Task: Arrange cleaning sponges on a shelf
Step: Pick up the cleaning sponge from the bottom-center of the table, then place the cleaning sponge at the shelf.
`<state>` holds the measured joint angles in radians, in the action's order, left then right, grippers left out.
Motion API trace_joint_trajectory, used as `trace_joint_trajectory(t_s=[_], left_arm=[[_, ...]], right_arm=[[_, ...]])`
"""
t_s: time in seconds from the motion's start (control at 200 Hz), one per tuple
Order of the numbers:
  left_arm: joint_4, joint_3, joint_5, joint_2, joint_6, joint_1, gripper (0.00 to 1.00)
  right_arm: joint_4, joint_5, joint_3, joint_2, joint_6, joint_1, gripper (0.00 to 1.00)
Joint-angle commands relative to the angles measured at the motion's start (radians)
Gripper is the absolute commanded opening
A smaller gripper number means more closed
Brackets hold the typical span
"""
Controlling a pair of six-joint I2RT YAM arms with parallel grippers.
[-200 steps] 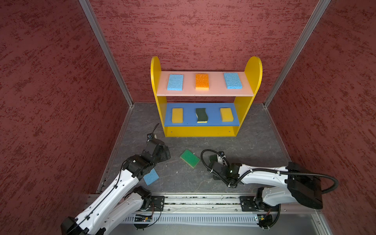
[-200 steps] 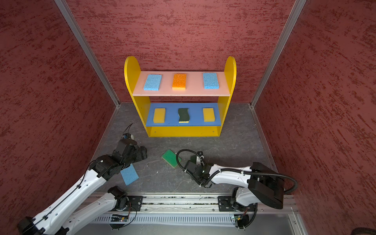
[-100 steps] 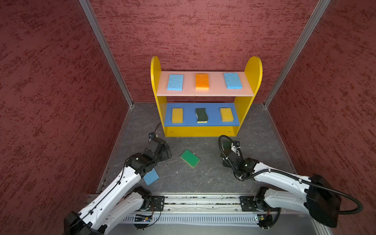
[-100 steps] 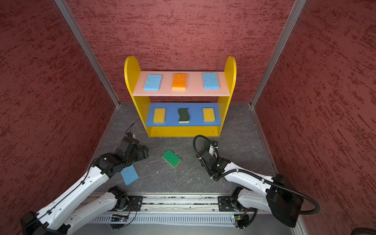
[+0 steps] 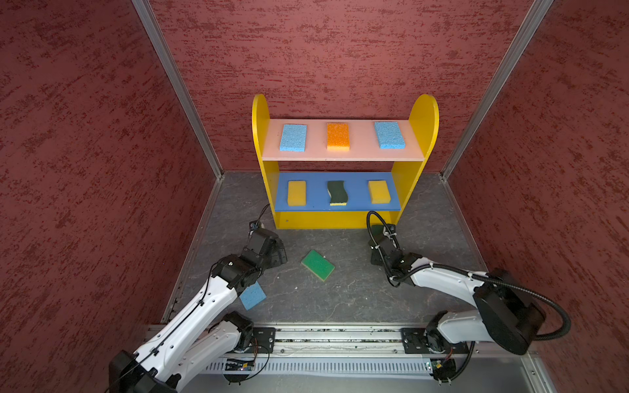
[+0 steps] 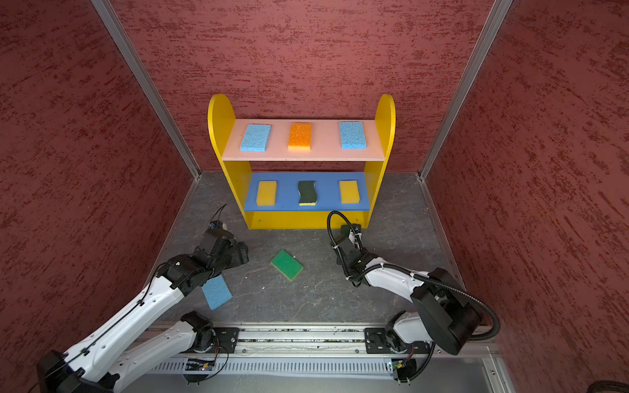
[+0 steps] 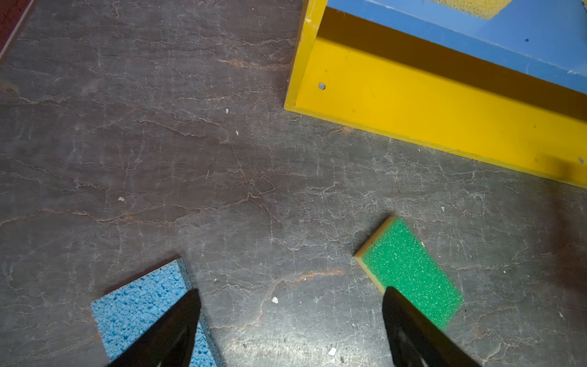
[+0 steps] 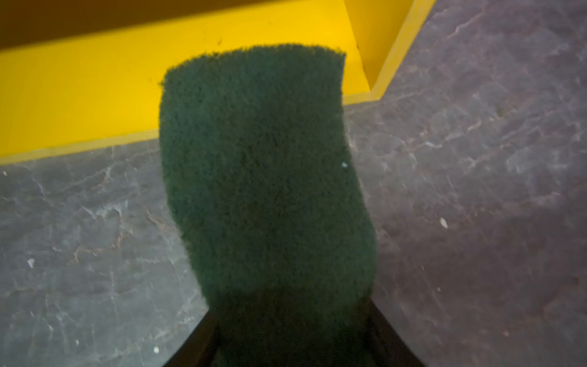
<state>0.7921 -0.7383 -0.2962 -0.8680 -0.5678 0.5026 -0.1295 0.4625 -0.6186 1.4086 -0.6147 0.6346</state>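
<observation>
1. While six cleaning sponges already lie on the shelf (image 5: 260, 136), three are off it, so the task looks about two-thirds done.
2. The pink top board (image 5: 361, 136) carries a light blue sponge (image 5: 293, 137), an orange-topped sponge (image 5: 338, 136) and another light blue one (image 5: 389, 134).
3. The blue middle board (image 5: 316, 194) carries a yellow sponge (image 5: 296, 193), a dark green wavy sponge (image 5: 337, 192) and a second yellow sponge (image 5: 378, 191).
4. The yellow bottom board (image 8: 79, 95) shows no sponge where it is visible.
5. The right tool (image 8: 290, 336) is partly closed on the held dark green sponge (image 8: 260, 165), which juts ahead of its fingers over that board's front edge.
6. The left tool (image 7: 291, 290) stands wide open and empty above the desk (image 7: 158, 143), with the loose blue sponge (image 7: 143, 311) by one finger and the bright green sponge (image 7: 409, 270) by the other, both flat on the desk.
7. Likely left to do: seat the held sponge, then shelve those two.
</observation>
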Motion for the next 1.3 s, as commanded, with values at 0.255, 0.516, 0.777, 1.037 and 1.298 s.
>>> trace_joint_trajectory(t_s=[0.255,0.516,0.777,1.037,1.298], left_arm=[[-0.041,0.015,-0.018,0.017,0.030,-0.020,0.90],[-0.070,0.021,0.010,0.020,0.046,-0.044,0.90],[-0.082,0.021,0.028,0.020,0.049,-0.059,0.90],[-0.108,0.017,0.028,-0.002,0.053,-0.061,0.90],[-0.125,0.014,0.028,-0.017,0.059,-0.061,0.90]], right_arm=[[0.197,-0.029,-0.088,0.131,0.091,-0.075,0.54],[0.272,0.020,-0.123,0.203,0.106,-0.090,0.54],[0.322,0.004,-0.134,0.236,0.138,-0.148,0.54],[0.369,-0.029,-0.143,0.266,0.196,-0.174,0.54],[0.376,-0.060,-0.180,0.320,0.204,-0.180,0.54]])
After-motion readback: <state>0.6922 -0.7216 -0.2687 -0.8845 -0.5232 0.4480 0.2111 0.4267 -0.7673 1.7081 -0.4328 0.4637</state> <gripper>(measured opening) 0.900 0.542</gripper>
